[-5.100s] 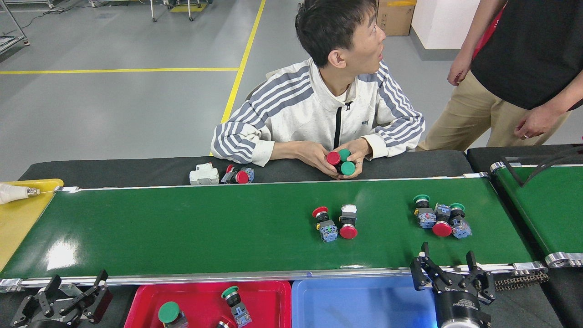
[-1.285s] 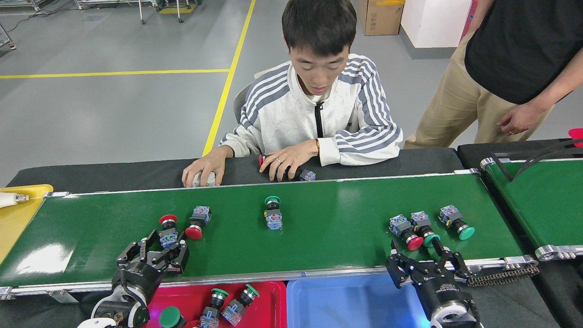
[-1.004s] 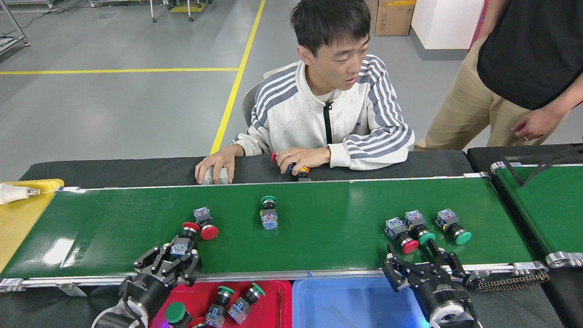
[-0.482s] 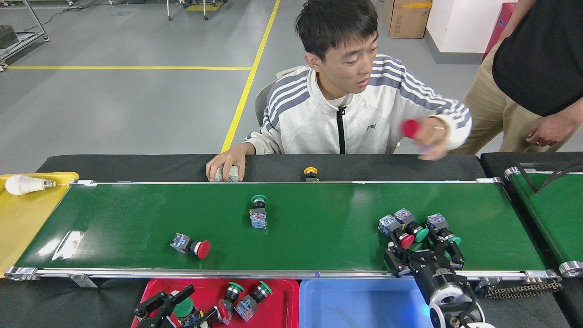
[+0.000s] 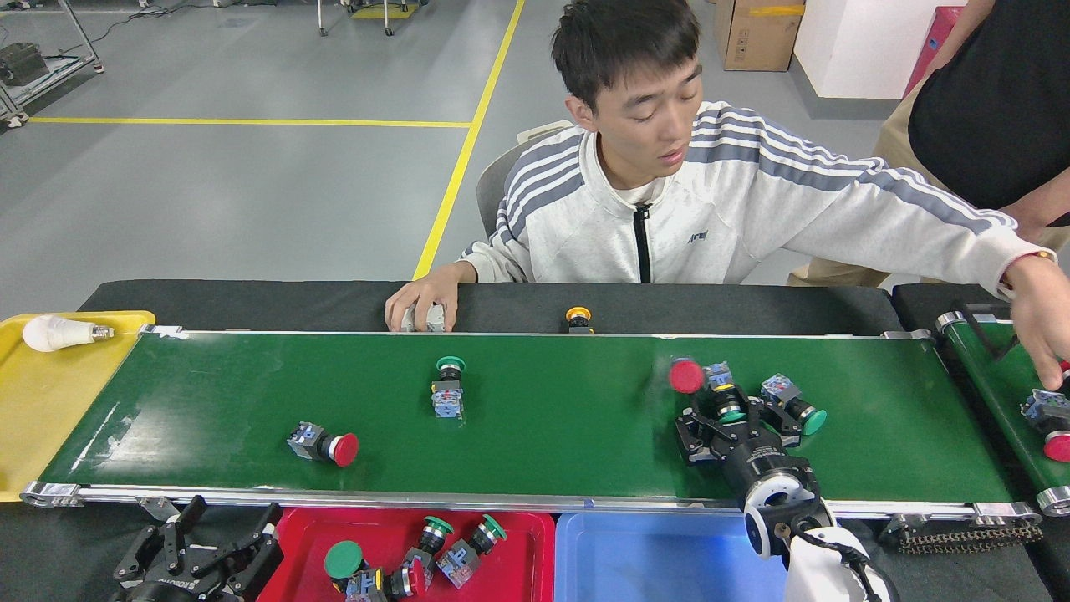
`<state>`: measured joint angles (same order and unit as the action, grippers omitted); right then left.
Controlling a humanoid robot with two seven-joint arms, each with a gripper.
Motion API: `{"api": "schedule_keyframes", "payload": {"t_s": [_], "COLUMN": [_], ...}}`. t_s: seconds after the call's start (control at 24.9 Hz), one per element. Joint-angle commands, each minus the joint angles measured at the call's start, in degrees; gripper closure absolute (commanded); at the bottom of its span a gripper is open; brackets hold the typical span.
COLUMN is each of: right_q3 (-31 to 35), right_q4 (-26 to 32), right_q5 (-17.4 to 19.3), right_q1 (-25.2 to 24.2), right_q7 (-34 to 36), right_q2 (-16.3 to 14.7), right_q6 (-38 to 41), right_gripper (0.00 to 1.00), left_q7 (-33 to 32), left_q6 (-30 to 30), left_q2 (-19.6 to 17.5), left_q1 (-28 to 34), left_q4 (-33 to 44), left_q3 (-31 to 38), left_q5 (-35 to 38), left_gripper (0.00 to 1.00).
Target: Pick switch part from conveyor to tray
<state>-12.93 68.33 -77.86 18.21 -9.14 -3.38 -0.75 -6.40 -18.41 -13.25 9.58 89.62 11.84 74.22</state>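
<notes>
Head view, lower edge first: the left claw (image 5: 196, 548) is moving at the lower left below the conveyor (image 5: 518, 456) rail, fingers spread and holding nothing, beside the red tray (image 5: 288, 543), which already carries several switch parts. The blue tray (image 5: 652, 556) at lower centre looks bare.

Further up, at right of centre, the right claw (image 5: 726, 415) reaches over the belt with its fingers around a green-capped switch part (image 5: 730, 408); whether the fingers already press on it cannot be told. A red-capped switch part (image 5: 687, 376) lies just up and left of the claw, touching or nearly touching the clustered pieces, and another green-capped part (image 5: 794, 403) sits just to its right.

The likely trouble is crowding: closing here could nudge the neighbours, pinch two at once, or catch only the round cap so the piece twists out on the lift. If the belt is carrying the parts, the grip could land off centre.

Two single parts lie well to the left: a red-capped one (image 5: 322, 445) and a green-capped one (image 5: 449, 389).

Beyond the belt, a seated person's hand (image 5: 1045, 322) stretches to the second belt at the right edge, near the working arm.
</notes>
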Motion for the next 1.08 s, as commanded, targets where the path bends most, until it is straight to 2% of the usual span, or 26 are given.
{"api": "schedule_keyframes", "payload": {"t_s": [0.0,0.2,0.36,0.4,0.44,0.48,0.52,0.64,0.8,0.88,1.04], "right_q3": [-0.6,-4.7,-15.5,-18.2,-21.8,-24.8,-26.4,-28.1,-26.6,-20.6,-2.6], "right_q4": [2.9,11.7,20.6,21.6,22.0,21.9,21.8,20.9,21.6,23.2,26.3], "right_q5": [0.1,0.1,-0.2,-0.4,-0.6,-1.1,-1.1,-1.1,-0.4,-0.2,-0.1], "right_q1": [0.6,-2.7,-6.4,-6.8,-6.8,-6.8,-6.8,-6.7,-6.6,-7.8,-18.6], "right_q7": [1.1,1.2,1.3,1.3,1.3,1.3,1.3,1.3,1.3,3.0,8.1], "right_q2": [0.0,0.6,0.7,0.7,0.7,1.5,2.3,3.1,3.6,3.2,5.1], "right_q6": [2.7,11.7,18.1,18.9,19.0,18.8,19.0,19.3,19.2,17.8,10.1], "right_gripper": [0.93,0.93,0.92,0.85,0.53,0.05,0.00,0.00,0.00,0.00,0.00], "left_q7": [0.5,0.4,0.3,0.3,0.3,0.3,0.2,0.2,0.2,0.2,0.2], "left_q6": [0.6,-0.8,-5.5,-6.0,-6.0,-5.8,-5.6,-5.5,-5.4,-5.3,-2.1], "left_q2": [-0.6,-3.0,-3.5,-3.5,-3.5,-3.5,-3.5,-3.7,-4.3,-4.9,-6.4], "left_q1": [-1.2,-5.6,-7.1,-7.3,-7.8,-8.7,-9.7,-12.6,-14.9,-15.2,-14.8], "left_q4": [0.1,-3.0,-5.9,-6.2,-7.0,-7.9,-8.7,-12.4,-16.7,-17.9,-19.6], "left_q3": [0.5,0.2,0.2,0.2,0.2,0.2,0.2,0.1,-0.1,-0.1,-0.1], "left_q5": [-0.2,0.1,0.1,0.1,0.1,0.1,0.1,0.2,0.4,0.7,0.7], "left_gripper": [0.00,0.00,0.00,0.00,0.00,0.00,0.00,0.00,0.00,0.00,0.00]}}
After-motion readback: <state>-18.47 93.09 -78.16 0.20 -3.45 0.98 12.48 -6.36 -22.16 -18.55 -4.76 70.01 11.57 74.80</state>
